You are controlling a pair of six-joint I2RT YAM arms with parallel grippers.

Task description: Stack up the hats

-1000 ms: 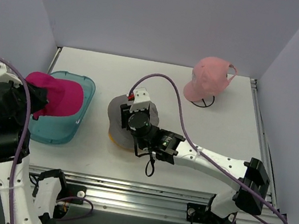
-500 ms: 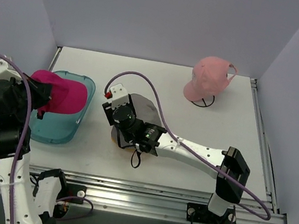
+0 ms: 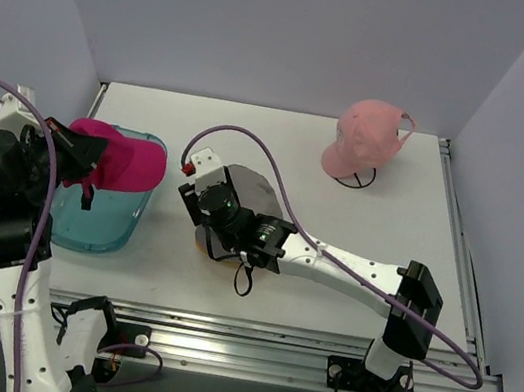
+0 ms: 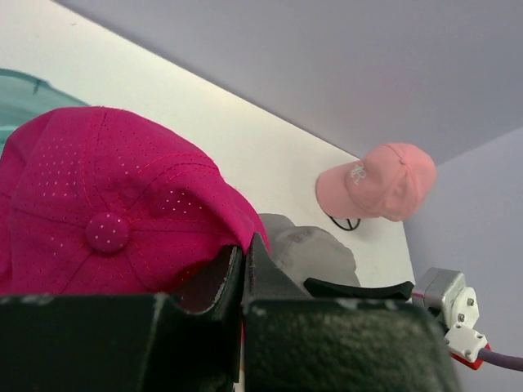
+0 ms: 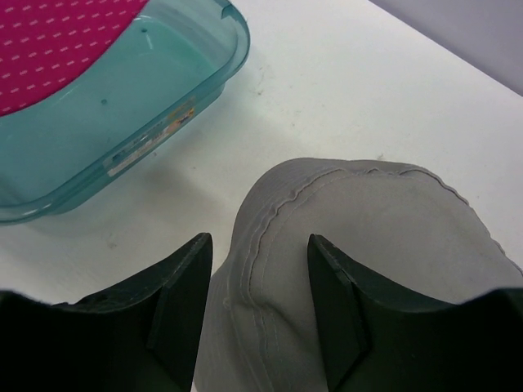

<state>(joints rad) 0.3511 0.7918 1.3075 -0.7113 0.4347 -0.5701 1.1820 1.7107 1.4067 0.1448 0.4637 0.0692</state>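
Observation:
My left gripper (image 3: 82, 164) is shut on the magenta baseball cap (image 3: 124, 158) and holds it in the air above the teal tray (image 3: 105, 224). In the left wrist view the cap (image 4: 106, 204) is pinched between the shut jaws of the gripper (image 4: 243, 247). The grey bucket hat (image 3: 258, 193) lies at the table's middle, with a yellow sliver (image 3: 199, 242) showing under its near edge. My right gripper (image 5: 260, 245) is part open high above the grey hat (image 5: 368, 245), its fingers not around the brim. The light pink cap (image 3: 364, 136) sits at the back right.
The teal tray (image 5: 163, 106) lies left of the grey hat, with a strip of bare table between them. The pink cap rests on a black wire base (image 3: 354, 180). The walls stand close at the left, back and right.
My left gripper has raised the magenta cap and carried it to the right, out over the tray. My right gripper has swung left over the grey hat and is still moving.

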